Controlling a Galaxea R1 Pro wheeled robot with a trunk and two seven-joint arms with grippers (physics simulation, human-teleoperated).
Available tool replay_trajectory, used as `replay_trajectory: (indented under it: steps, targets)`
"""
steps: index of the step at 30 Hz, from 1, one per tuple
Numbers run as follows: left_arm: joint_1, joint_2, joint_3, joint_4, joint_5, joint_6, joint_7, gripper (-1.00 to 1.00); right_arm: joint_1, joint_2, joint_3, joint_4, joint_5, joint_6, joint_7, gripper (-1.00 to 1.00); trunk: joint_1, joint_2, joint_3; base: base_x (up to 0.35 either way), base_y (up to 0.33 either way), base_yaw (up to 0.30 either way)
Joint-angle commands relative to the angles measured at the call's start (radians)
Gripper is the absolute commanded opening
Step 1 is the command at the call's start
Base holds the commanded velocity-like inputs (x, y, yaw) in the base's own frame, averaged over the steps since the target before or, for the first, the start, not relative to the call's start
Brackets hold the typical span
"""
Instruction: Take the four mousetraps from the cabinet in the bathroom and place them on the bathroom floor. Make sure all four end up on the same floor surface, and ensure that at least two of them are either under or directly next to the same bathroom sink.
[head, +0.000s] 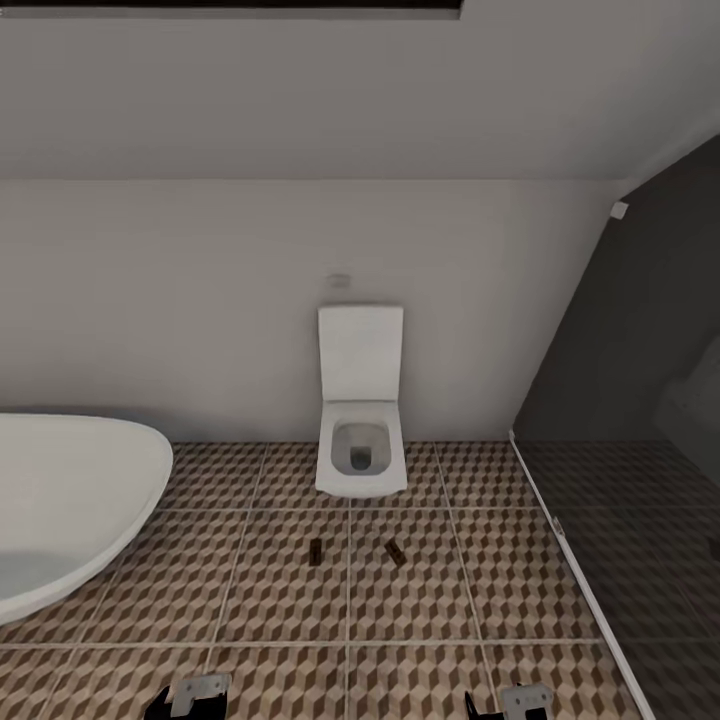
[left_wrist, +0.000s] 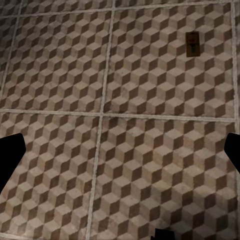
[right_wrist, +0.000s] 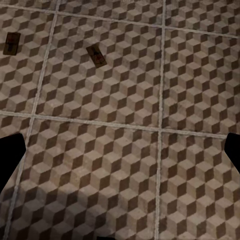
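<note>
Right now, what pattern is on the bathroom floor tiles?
Brown, beige and cream 3D cubes on the bathroom floor; clearest in the left wrist view.

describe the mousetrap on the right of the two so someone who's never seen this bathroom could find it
Find the white wall-hung toilet on the back wall, then look down at the cube-patterned floor just in front of it. Two small dark mousetraps lie there side by side but apart. The right mousetrap sits turned at a slant, while the left mousetrap lies nearly straight.
</note>
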Motion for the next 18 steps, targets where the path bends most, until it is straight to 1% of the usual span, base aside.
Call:
replay_trajectory:
  steps: [1, 18]
  targets:
    - [-0.001, -0.001, -0.008, 0.003, 0.004, -0.004, 0.003, 1.00, -0.001, 0.000, -0.006, 0.002, 0.011, -0.003, -0.005, 1.00, 0.001, -0.002, 0.000, 0.000, 0.000, 0.000]
    - [0.000, -0.001, -0.008, 0.003, 0.004, -0.004, 0.003, 1.00, -0.001, 0.002, -0.006, 0.003, 0.011, -0.003, -0.005, 1.00, 0.001, -0.002, 0.028, 0.000, 0.000, 0.000]
